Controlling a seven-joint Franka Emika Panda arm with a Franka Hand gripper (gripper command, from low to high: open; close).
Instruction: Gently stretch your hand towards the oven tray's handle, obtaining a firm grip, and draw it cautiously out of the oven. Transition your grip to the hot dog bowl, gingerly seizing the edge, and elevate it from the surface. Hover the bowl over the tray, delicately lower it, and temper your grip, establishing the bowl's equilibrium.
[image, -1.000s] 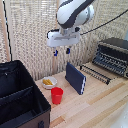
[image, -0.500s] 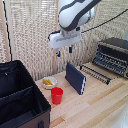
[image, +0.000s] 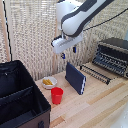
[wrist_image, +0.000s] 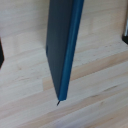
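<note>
Starting at the exterior view's left, a large black fabric case fills the near corner, sitting on the pale wooden table. Just beside it to the right, the hot dog bowl rests on the table, white, with yellow-orange food showing inside. A red plastic cup stands upright just in front of the bowl, near it.

Moving to the middle, a dark blue flat box stands on edge on the table. High above it hangs the white arm, and the gripper hovers in the air over the box, well clear of everything; its fingers are apart. The wrist view looks straight down on that blue box and the wood grain around it, with the fingertips showing at the left and right edges.

Further right, the oven tray lies drawn out in front of the oven, its dark wire bars over the table. The oven sits at the far right, dark with a metallic front.
</note>
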